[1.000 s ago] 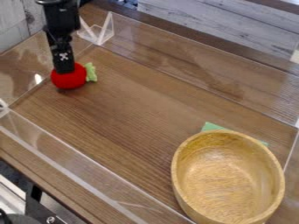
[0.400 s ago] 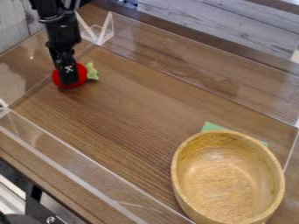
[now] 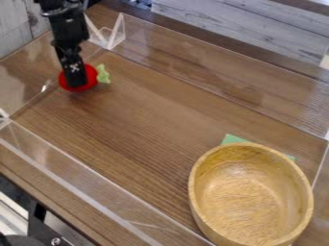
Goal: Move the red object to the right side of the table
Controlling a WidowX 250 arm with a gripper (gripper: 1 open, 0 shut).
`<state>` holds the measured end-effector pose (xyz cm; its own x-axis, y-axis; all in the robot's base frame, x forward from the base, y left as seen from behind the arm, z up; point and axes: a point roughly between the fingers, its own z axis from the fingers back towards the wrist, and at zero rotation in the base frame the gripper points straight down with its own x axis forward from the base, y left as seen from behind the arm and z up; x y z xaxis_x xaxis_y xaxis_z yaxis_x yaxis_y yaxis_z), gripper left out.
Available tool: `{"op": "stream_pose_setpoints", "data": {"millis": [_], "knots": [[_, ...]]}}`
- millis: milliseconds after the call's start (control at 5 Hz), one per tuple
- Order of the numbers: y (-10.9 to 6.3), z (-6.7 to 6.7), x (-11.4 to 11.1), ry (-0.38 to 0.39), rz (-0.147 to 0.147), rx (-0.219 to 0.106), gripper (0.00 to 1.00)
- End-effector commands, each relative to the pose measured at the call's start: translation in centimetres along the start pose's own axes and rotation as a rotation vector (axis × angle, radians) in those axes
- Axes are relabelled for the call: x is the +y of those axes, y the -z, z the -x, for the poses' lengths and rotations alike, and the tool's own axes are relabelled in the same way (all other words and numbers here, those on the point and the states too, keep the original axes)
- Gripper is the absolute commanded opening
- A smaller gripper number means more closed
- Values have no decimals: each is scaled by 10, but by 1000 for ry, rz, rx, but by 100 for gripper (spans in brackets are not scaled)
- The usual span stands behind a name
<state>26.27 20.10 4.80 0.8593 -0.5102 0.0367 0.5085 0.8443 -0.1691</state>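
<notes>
A dark robot gripper (image 3: 77, 69) reaches down over a round, bright-red toy ball (image 3: 85, 81) with a light-green leafy tuft (image 3: 103, 74), partly covering it; whether the fingers touch the ball cannot be told. Brown wood-grain with dark streaks, the tabletop (image 3: 161, 115) spreads beneath them, edged by clear acrylic walls. A round, light wooden bowl (image 3: 251, 195) stands near the view's lower right corner, its smooth inside bare to the bottom. Diagonally across the table from the bowl, well apart from it, sits the ball. Just beside the bowl's far rim lies flat green cloth (image 3: 236, 140), partly hidden by the bowl.
</notes>
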Motion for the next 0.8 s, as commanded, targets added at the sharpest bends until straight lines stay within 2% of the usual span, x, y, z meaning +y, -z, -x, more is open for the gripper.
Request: {"op": "stream_pose_setpoints", "data": {"millis": [0, 200, 400, 600], "knots": [[-24, -1, 7, 42, -19, -31, 100], [-34, -2, 14, 55, 24, -50, 100], [-40, -7, 15, 76, 50, -56, 100], [-34, -7, 14, 57, 64, -67, 0]]}}
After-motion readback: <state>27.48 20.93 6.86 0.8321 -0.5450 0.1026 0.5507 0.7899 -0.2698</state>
